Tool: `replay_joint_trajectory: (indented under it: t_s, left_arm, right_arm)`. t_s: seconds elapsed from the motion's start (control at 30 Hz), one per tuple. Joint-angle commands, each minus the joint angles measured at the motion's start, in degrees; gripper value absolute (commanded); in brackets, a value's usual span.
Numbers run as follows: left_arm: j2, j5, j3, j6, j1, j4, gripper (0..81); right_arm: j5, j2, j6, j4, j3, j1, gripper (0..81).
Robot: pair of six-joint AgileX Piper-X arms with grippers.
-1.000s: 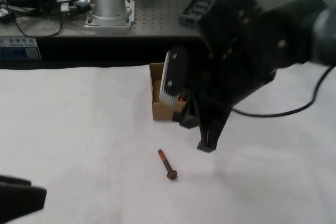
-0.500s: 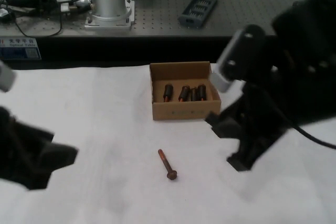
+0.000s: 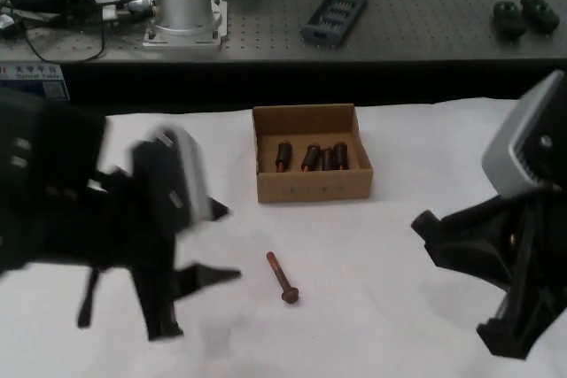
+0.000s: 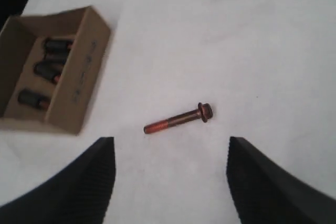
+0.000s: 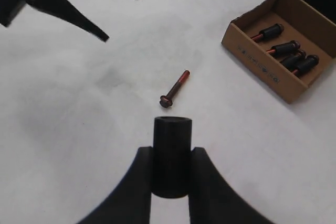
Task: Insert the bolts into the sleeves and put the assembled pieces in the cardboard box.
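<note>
A red bolt lies loose on the white cloth in front of the cardboard box. Several assembled black sleeved bolts lie inside the box. My left gripper hangs open just left of the bolt, its fingers spread wide and holding nothing. My right gripper is shut on a black sleeve, held upright between its fingers, off to the right of the bolt; the right arm sits at the bench's right side.
Behind the cloth runs a perforated metal bench with a silver post base, cables, a dark ribbed block and two black knobs. White cloth surrounds the bolt on all sides.
The right arm has pulled back from over the box to the right side, uncovering the box. The left arm has come in from the left edge toward the bolt.
</note>
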Motion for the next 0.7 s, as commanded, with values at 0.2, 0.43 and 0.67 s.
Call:
replay_joint_trajectory:
  t_s: [0.2,0.43,0.67]
  left_arm:
    - [14.65,-11.64,-2.69,38.46,-5.91,-9.72,44.9]
    - [19.72,-12.51,-7.16,47.37,-5.91,-9.21,41.3]
    - [22.89,-12.04,-13.22,47.61,-5.91,-4.86,41.3]
  right_arm:
    - [-1.07,-0.74,-3.6,-1.2,2.12,0.12,1.8]
    - [-2.7,-0.74,-3.65,-2.51,4.42,0.12,1.8]
    - [-2.74,-0.74,-3.65,-4.25,4.42,0.12,1.8]
